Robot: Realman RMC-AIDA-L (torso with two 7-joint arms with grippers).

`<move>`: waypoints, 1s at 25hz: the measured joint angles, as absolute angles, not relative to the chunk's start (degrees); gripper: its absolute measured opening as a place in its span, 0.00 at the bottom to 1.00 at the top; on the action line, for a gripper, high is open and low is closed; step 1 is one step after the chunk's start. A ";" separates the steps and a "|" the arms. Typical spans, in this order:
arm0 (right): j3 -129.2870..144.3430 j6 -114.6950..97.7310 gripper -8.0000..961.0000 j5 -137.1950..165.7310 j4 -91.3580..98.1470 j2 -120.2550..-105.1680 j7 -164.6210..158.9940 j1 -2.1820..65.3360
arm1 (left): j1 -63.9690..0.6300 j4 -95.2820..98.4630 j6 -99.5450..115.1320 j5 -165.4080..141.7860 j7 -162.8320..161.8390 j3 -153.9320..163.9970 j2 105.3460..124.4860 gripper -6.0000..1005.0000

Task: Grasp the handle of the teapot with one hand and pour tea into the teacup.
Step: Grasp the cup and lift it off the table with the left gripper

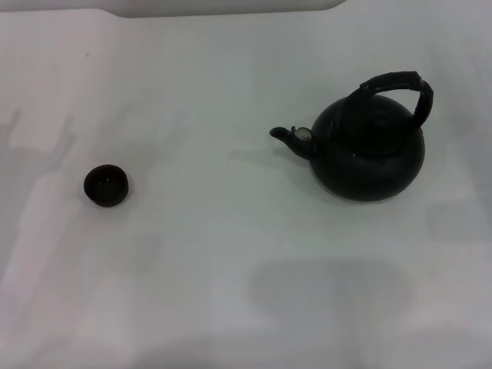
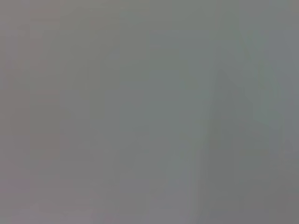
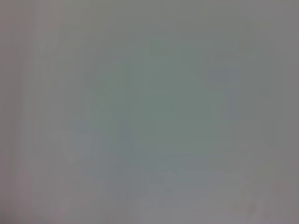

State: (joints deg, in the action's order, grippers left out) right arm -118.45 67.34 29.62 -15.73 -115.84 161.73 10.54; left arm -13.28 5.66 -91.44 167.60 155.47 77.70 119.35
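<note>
The large round matte black teapot (image 1: 369,157) stands upright on the white table at the right of the head view. Its short spout (image 1: 288,135) with a pale tip points left. Its thick black arched handle (image 1: 400,86) rises over the top. The tiny dark teacup (image 1: 106,185) stands upright at the left, far from the teapot. Neither gripper shows in the head view. Both wrist views show only a plain grey surface, with no fingers and no task object.
The white table (image 1: 231,254) spreads across the whole head view. Its far edge (image 1: 231,9) runs along the top. Faint shadows lie on the near part of the table.
</note>
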 joint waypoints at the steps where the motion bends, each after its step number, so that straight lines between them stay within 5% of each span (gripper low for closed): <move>1: -118.47 67.17 0.77 29.62 -15.73 -115.84 161.73 10.54 | -13.31 5.65 -91.23 167.61 155.47 77.70 119.35 0.87; 25: -118.39 65.96 0.77 29.76 -15.73 -115.84 161.71 11.10 | -13.53 5.76 -86.15 167.57 152.96 77.93 119.29 0.87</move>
State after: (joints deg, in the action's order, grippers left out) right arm -118.39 65.96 29.76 -15.73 -115.84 161.71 11.10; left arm -13.53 5.76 -86.15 167.57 152.96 77.93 119.29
